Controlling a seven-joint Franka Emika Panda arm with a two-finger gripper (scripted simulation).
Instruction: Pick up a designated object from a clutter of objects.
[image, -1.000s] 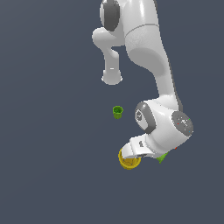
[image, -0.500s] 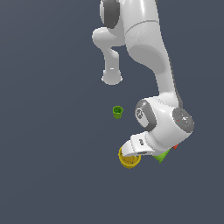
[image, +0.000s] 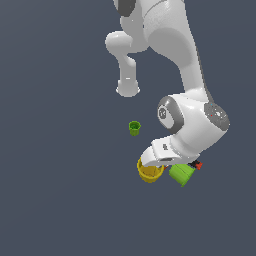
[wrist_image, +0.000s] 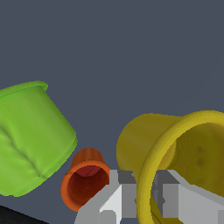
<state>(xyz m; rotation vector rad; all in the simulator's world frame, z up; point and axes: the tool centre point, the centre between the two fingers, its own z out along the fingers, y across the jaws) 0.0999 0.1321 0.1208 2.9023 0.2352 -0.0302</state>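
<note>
The arm (image: 185, 65) is seen bent low over the grey floor (image: 55, 190) in the exterior view, its wrist housing covering most of the clutter. Beneath it the yellow cup (image: 149, 171) is found, partly hidden by the hand, with the lime cylinder (image: 180, 174) just beside it toward the exterior view's right and a red tip (image: 198, 165) of something peeking out past that. In the wrist view the yellow cup (wrist_image: 175, 162) is shown upright, mouth toward the camera, and its rim is straddled by the gripper (wrist_image: 146, 197): one finger (wrist_image: 111, 199) is placed outside the wall and the other inside the mouth, each close to the rim. The wall is already pinched, though contact at the pads is not shown clearly. The step in hand is judged to be the lifting of the cup. It is best done with the wall kept centred between the fingers and the squeeze held gently, because a tapered cup may be rolled or squirted out. The orange cup (wrist_image: 85, 179), touching or nearly touching the cylinder (wrist_image: 30, 140), should be left undisturbed, so a straight vertical lift is advised. The small green cup (image: 134, 128) stands well apart and is no concern.
</note>
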